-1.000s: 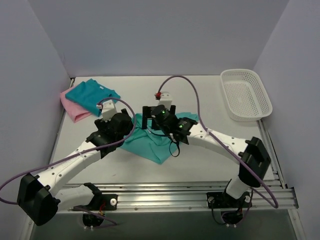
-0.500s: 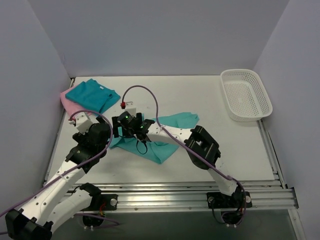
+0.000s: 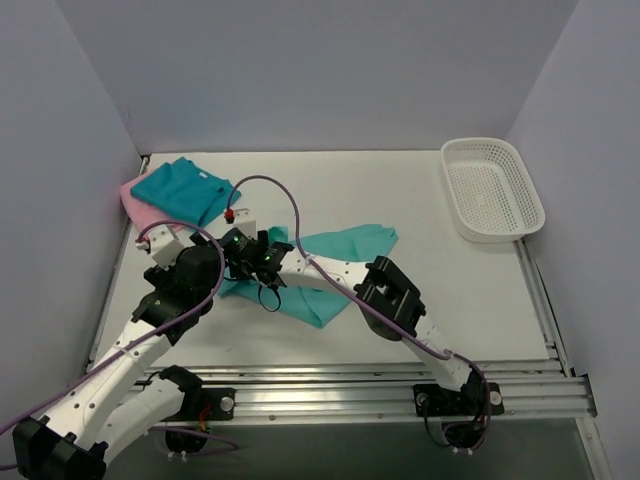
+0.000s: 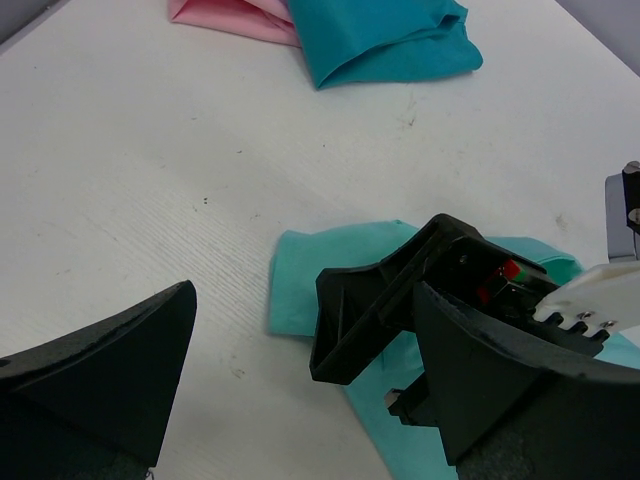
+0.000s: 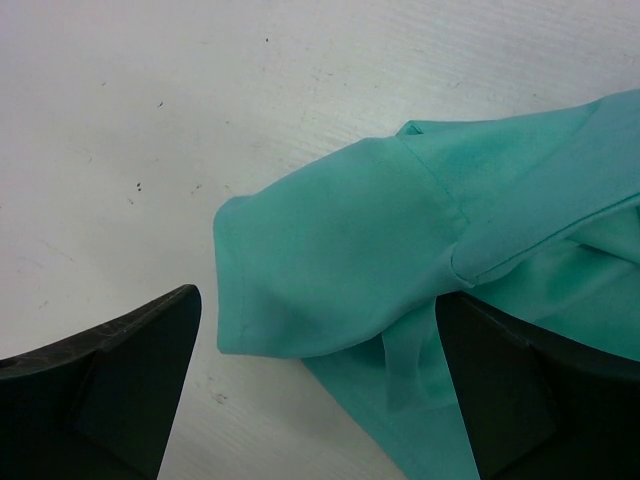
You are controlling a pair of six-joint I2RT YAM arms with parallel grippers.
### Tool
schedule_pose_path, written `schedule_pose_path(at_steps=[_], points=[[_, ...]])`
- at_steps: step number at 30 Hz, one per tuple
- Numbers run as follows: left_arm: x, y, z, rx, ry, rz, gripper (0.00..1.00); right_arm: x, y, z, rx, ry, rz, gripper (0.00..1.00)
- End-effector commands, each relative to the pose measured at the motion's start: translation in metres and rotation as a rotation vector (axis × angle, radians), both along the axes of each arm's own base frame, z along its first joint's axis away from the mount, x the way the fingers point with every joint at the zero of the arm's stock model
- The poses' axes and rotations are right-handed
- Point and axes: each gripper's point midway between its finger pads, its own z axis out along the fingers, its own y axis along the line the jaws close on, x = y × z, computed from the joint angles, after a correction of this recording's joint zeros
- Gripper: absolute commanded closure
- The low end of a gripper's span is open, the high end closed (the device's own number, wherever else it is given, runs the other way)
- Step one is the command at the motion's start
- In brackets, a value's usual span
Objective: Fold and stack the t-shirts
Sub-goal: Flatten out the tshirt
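The light sea-green t-shirt lies crumpled mid-table, also in the left wrist view. My right gripper is open over its left end. The right wrist view shows a sleeve lying between the wide-apart fingers of that gripper. My left gripper is open and empty just left of the shirt, above bare table. The right gripper's black finger shows in front of it. The folded teal-blue t-shirt lies on the pink t-shirt at the back left, as the left wrist view also shows.
A white mesh basket stands at the back right. Grey walls close the table on three sides. A metal rail runs along the near edge. The right arm's purple cable arcs over the shirt.
My right arm has swung left across the sea-green shirt to its left end. My left arm has drawn back toward the near left. The shirt's left part has shifted slightly.
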Motion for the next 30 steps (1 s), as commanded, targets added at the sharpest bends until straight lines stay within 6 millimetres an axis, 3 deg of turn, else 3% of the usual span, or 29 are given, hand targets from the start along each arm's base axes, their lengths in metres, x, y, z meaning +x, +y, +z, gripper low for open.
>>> schedule_pose_path(at_steps=[1, 5, 7, 8, 9, 10, 11, 12, 18, 23, 24, 25, 27, 30], points=[[-0.003, 0.005, -0.001, 0.010, 0.002, 0.008, 0.03, -0.002, 0.011, 0.016, 0.035, -0.014, 0.007, 0.00], [-0.004, 0.006, -0.001, 0.009, -0.001, 0.010, 0.04, -0.002, 0.010, 0.009, 0.029, -0.007, 0.005, 0.02], [-0.003, 0.006, -0.002, 0.009, 0.000, 0.009, 0.04, -0.002, 0.010, 0.004, 0.029, 0.002, 0.002, 0.09], [-0.003, 0.006, -0.002, 0.009, -0.002, 0.010, 0.04, -0.002, 0.010, -0.002, 0.025, 0.008, 0.006, 0.19], [-0.002, 0.006, -0.003, 0.010, -0.001, 0.011, 0.04, -0.002, 0.011, -0.003, 0.028, 0.013, 0.011, 0.59], [-0.003, 0.007, -0.004, 0.012, 0.001, 0.012, 0.04, -0.003, 0.010, -0.006, 0.022, 0.021, 0.012, 0.82], [-0.002, 0.007, -0.004, 0.014, 0.001, 0.014, 0.04, -0.002, 0.009, -0.014, 0.008, 0.030, 0.010, 0.97], [-0.002, 0.007, -0.005, 0.016, 0.006, 0.014, 0.04, 0.001, 0.008, -0.013, 0.005, 0.031, 0.004, 1.00], [-0.001, 0.008, -0.007, 0.018, 0.009, 0.018, 0.04, 0.012, -0.006, -0.019, -0.018, 0.034, -0.022, 1.00], [-0.001, 0.009, -0.006, 0.013, 0.004, 0.018, 0.04, 0.019, -0.015, -0.002, -0.005, 0.015, -0.047, 1.00], [0.000, 0.008, -0.006, 0.013, 0.002, 0.018, 0.04, 0.019, -0.016, 0.001, -0.002, 0.015, -0.050, 0.72], [0.000, 0.008, -0.006, 0.013, 0.004, 0.018, 0.04, 0.017, -0.016, 0.003, 0.001, 0.012, -0.048, 0.51], [0.000, 0.008, -0.007, 0.014, 0.005, 0.016, 0.04, 0.015, -0.015, 0.022, 0.029, -0.012, -0.050, 0.22], [0.000, 0.007, -0.007, 0.012, 0.006, 0.012, 0.04, 0.009, -0.017, 0.038, 0.043, -0.032, -0.055, 0.20]])
